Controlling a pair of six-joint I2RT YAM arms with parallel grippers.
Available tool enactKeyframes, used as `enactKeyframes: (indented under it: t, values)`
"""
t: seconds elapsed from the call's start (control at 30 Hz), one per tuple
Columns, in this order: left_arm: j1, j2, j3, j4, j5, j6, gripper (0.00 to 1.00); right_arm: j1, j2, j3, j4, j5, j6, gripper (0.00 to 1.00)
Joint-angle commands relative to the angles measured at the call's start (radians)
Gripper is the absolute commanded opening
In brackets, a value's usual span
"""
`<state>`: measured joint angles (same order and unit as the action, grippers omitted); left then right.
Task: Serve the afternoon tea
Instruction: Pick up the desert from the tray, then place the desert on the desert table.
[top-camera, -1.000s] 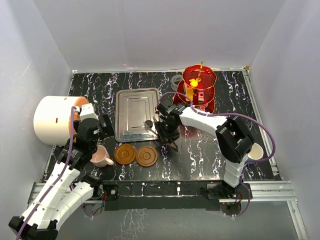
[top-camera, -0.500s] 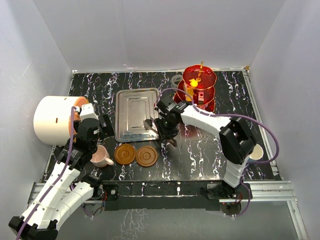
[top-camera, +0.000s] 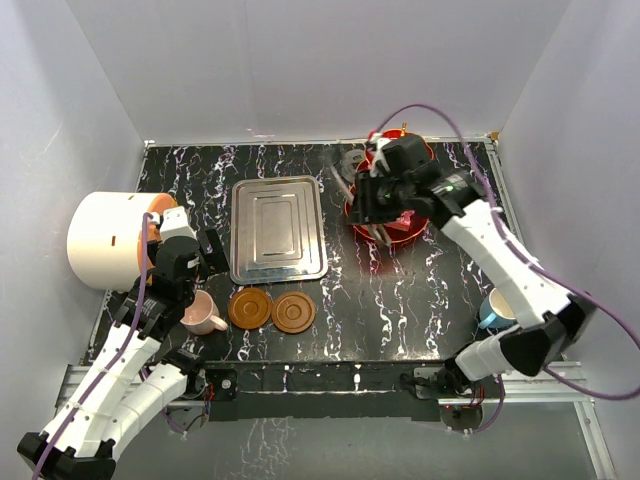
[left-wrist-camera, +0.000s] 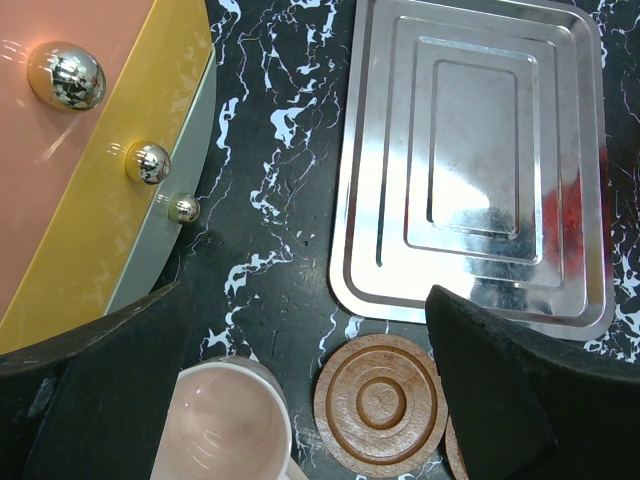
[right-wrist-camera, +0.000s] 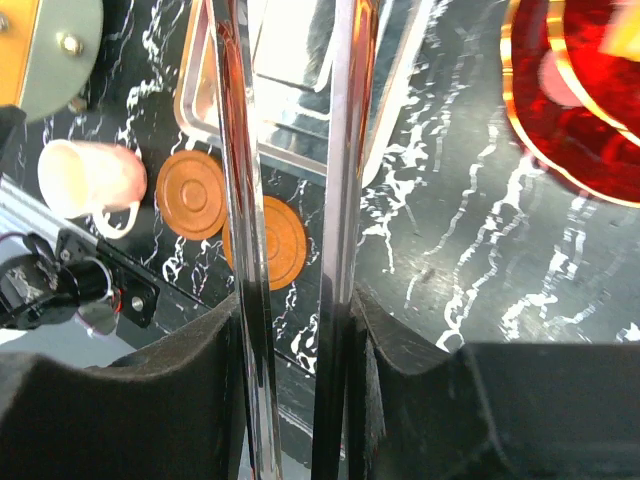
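**Tea set-up: right arm up at the stand, tongs in grip**

Room: plain pale walls (top-camera: 300, 60) on three sides. The table (top-camera: 400, 300) is black with white marble veining, and a metal rail runs along its near edge.

Far left: white drum (top-camera: 100, 238), lying on its side with its coloured face toward the left arm.

Left gripper (left-wrist-camera: 305, 300): fingers wide apart, nothing between them. It hangs over the near-left of the table, above the pink cup (top-camera: 200, 312).

Just right of the cup are two brown saucers (top-camera: 250, 307) (top-camera: 293, 312), side by side near the front edge. The cup is not on either one.

Behind the saucers lies the steel tray (top-camera: 277, 228), flat and bare.

Right gripper (right-wrist-camera: 296, 340): clamped on silver tongs (right-wrist-camera: 340, 200), whose two blades run close together between the pads. It is raised over the red stand (top-camera: 405, 228) at the back right. The arm hides most of the tiers, so I cannot tell what is on them.

Far right: blue cup (top-camera: 495, 308), near the front edge and partly behind the right arm.
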<state>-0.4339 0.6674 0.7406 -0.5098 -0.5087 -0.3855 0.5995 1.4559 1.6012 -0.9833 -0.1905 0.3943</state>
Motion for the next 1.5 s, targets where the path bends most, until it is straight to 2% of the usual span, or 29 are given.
enactKeyframes:
  t: [0.0, 0.27, 0.47, 0.67, 1.03, 1.3, 1.47]
  values:
    - [0.000, -0.005, 0.015, -0.004, 0.000, 0.012, 0.99, -0.078, -0.110, 0.083, -0.129, 0.081, -0.010, 0.29]
    - [0.000, -0.006, 0.016, -0.003, 0.007, 0.011, 0.99, -0.183, -0.189, 0.150, -0.264, 0.222, -0.026, 0.30]
    - [0.000, -0.011, 0.014, 0.000, 0.009, 0.013, 0.99, -0.230, -0.225, 0.091, -0.236, 0.228, -0.021, 0.30]
    - [0.000, -0.011, 0.014, 0.001, 0.012, 0.014, 0.99, -0.306, -0.208, 0.044, -0.182, 0.184, -0.041, 0.30]
    - [0.000, -0.015, 0.013, -0.002, 0.006, 0.013, 0.99, -0.434, -0.149, -0.045, -0.048, -0.005, -0.091, 0.31]
    - [0.000, -0.011, 0.014, -0.003, 0.008, 0.013, 0.99, -0.463, -0.164, -0.020, -0.048, 0.028, -0.091, 0.48]
    - [0.000, -0.009, 0.013, -0.003, 0.011, 0.013, 0.99, -0.464, -0.200, 0.045, -0.093, 0.073, -0.086, 0.48]
